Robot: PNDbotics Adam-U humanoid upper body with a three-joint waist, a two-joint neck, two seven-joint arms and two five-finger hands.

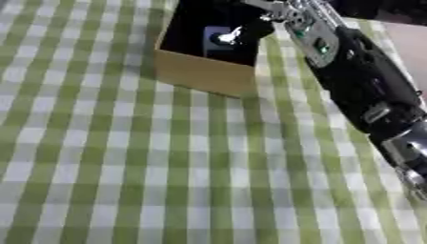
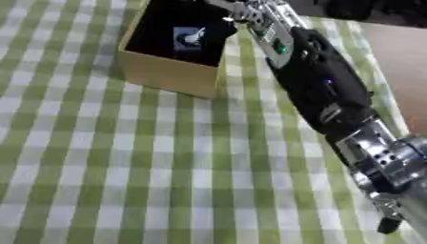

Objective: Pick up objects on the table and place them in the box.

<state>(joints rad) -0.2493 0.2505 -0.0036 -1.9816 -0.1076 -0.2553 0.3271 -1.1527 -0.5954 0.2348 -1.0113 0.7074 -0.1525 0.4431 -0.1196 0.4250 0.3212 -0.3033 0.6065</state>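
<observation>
Your right arm (image 1: 359, 81) runs from the lower right of the frame up to the box (image 1: 204, 71) at the upper middle, and your right hand (image 1: 271, 12) is over the box opening. A small pale object (image 1: 223, 37) shows inside the dark box (I cannot make out what it is). I cannot tell if your fingers are open or hold it. I judge this is the placing step; next, lift the hand straight up. The checked table (image 1: 125, 167) shows no other objects.

Head-mounted stereo pair, steeply downward
</observation>
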